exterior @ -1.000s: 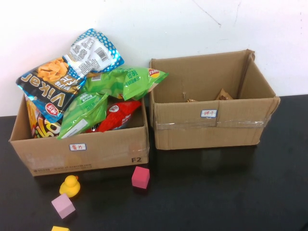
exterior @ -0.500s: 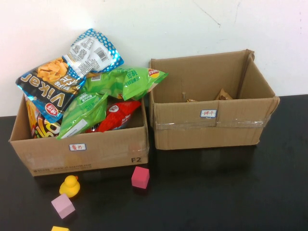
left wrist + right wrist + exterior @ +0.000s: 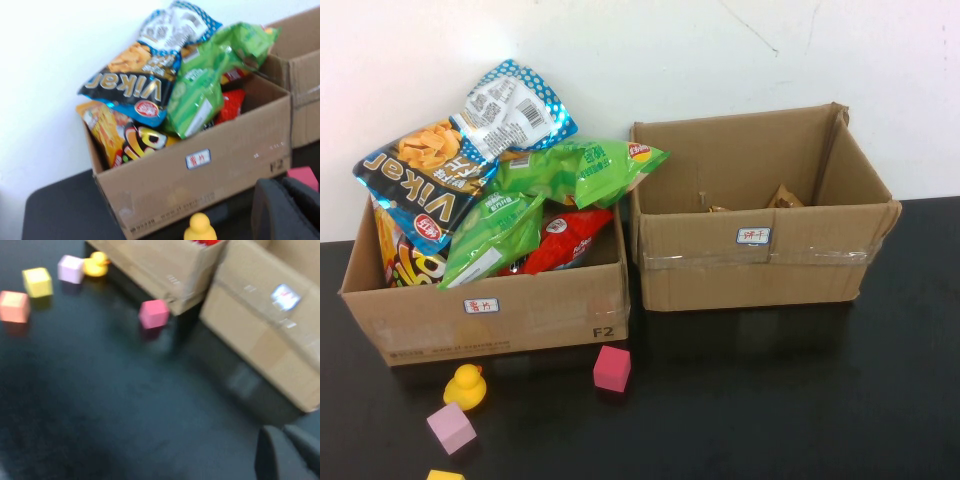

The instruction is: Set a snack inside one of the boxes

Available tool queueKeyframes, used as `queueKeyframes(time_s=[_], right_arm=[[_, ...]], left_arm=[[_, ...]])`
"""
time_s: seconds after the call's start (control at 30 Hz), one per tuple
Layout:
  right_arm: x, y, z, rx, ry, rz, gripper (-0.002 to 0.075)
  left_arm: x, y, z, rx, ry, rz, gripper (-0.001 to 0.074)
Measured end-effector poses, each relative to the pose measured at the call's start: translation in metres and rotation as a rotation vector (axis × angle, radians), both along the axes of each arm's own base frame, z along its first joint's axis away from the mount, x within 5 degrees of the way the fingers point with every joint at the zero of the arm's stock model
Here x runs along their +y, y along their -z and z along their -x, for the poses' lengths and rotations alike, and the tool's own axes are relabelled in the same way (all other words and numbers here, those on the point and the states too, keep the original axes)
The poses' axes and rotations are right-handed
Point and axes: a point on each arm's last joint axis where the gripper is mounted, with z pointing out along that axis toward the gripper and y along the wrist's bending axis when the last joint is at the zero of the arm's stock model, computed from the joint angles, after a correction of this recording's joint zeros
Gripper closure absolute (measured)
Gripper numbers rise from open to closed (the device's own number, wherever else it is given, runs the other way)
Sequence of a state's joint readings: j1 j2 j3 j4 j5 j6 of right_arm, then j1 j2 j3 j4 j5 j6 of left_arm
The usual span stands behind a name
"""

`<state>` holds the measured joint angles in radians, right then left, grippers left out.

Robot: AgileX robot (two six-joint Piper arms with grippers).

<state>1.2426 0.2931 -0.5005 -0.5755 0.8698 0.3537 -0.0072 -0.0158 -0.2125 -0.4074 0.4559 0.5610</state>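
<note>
Moving high up with left hand (image 3: 287,212) by the full box (image 3: 200,170), right hand (image 3: 290,455) over the tabletop (image 3: 100,405), grips impossible to tell, nothing picked yet.

Magenta cube (image 3: 612,368), yellow duck (image 3: 466,386)
</note>
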Motion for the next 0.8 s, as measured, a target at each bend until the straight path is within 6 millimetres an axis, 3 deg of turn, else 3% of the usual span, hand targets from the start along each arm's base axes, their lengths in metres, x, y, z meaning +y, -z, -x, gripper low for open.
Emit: queueKeyframes(time_s=[0.33, 0.53, 0.67, 0.8], right_arm=[[-0.009, -0.002, -0.002, -0.013, 0.120, -0.034, 0.0727], [-0.018, -0.005, -0.003, 0.029, 0.402, -0.164, 0.0727], [-0.025, -0.016, -0.005, -0.045, 0.644, -0.365, 0.0727], [-0.030, -0.026, -0.007, -0.148, 0.764, -0.466, 0.0727]], left_arm=[[-0.003, 0.010, 0.003, 0.109, 0.041, -0.020, 0.0736], [-0.004, 0.013, 0.004, 0.146, 0.057, -0.023, 0.0736], [-0.004, 0.013, 0.004, 0.146, 0.057, -0.023, 0.0736], [-0.004, 0.013, 0.004, 0.146, 0.057, -0.023, 0.0736]])
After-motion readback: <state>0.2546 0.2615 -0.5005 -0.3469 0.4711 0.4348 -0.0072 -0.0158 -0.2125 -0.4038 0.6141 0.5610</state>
